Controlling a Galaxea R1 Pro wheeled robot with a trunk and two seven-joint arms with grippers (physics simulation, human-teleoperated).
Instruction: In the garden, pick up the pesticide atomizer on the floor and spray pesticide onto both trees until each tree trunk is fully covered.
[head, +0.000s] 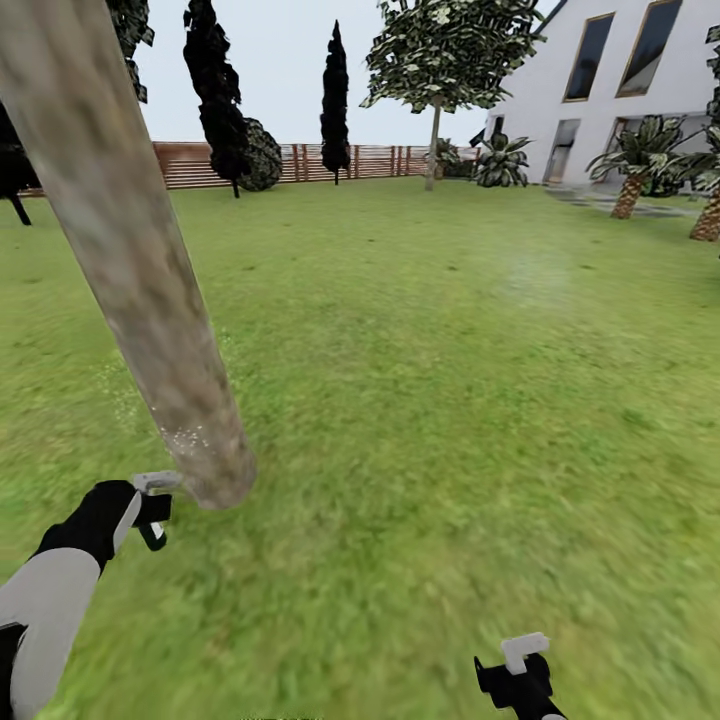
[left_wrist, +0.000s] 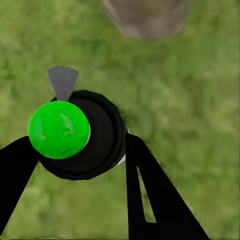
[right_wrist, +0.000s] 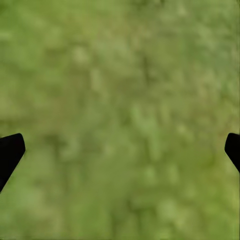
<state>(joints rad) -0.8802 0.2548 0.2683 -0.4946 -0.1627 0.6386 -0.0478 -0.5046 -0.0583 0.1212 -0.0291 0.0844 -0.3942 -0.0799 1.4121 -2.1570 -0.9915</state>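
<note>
Near left, beside the tree trunk, your left gripper clenches the pesticide atomizer — probably light, rigid, slick; keep hold around its body. Right gripper — jaws released over lawn.

Tree trunk is the one close obstacle: thick column leaning up from the lawn, base just beside the left gripper. Right of the trunk, open grass all the way out. Fence, dark trees and house stand well behind the trunk.
</note>
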